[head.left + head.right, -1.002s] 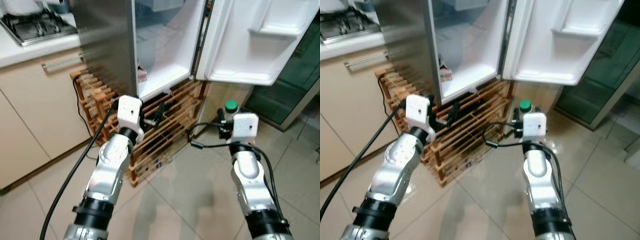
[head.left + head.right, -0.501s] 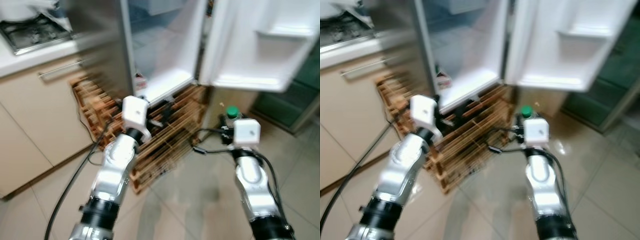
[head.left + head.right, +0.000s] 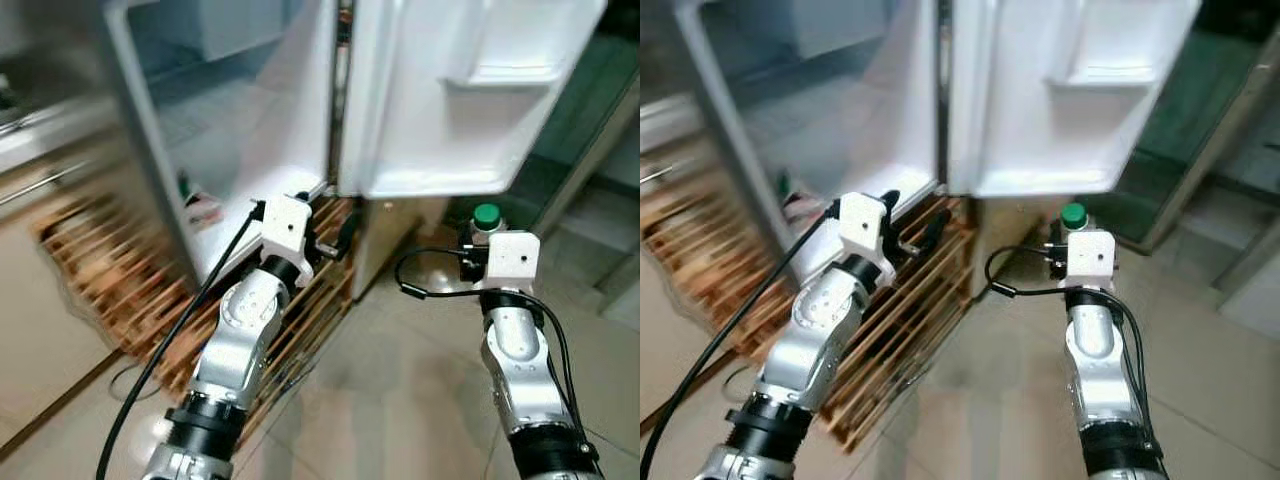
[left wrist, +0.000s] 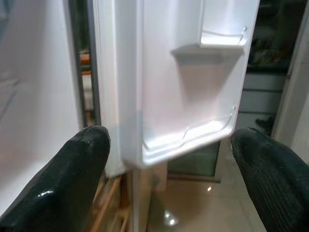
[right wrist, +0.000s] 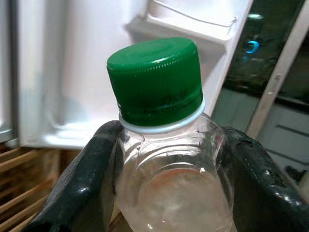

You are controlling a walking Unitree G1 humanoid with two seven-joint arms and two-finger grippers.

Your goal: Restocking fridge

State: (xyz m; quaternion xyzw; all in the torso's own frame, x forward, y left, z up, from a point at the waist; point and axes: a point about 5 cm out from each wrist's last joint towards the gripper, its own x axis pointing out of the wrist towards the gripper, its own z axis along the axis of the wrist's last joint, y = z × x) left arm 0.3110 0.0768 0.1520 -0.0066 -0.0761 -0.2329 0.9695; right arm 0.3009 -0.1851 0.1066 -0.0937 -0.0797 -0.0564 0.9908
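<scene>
A clear bottle with a green cap [image 5: 155, 87] sits upright between the two black fingers [image 5: 82, 179] of my right gripper [image 3: 483, 240], which is shut on it low in front of the open fridge door [image 3: 470, 90]. The green cap [image 3: 486, 214] peeks above the white wrist block. My left gripper [image 3: 335, 232] is raised toward the bottom edge of the fridge interior [image 3: 240, 130], open and holding nothing. Its fingers [image 4: 72, 179] frame the door's lower shelf [image 4: 193, 135]. A small red and white package [image 3: 205, 210] lies on the fridge floor.
A wooden slatted rack [image 3: 300, 310] stands under and beside the fridge, right below my left arm. Beige cabinets [image 3: 40, 330] run along the left. Tiled floor [image 3: 390, 400] spreads ahead, and a dark glass panel [image 3: 590, 130] stands at the right.
The camera has swung left to right, so the fridge interior and door now sit more centred and closer. Both arms have moved; the bottle stays gripped.
</scene>
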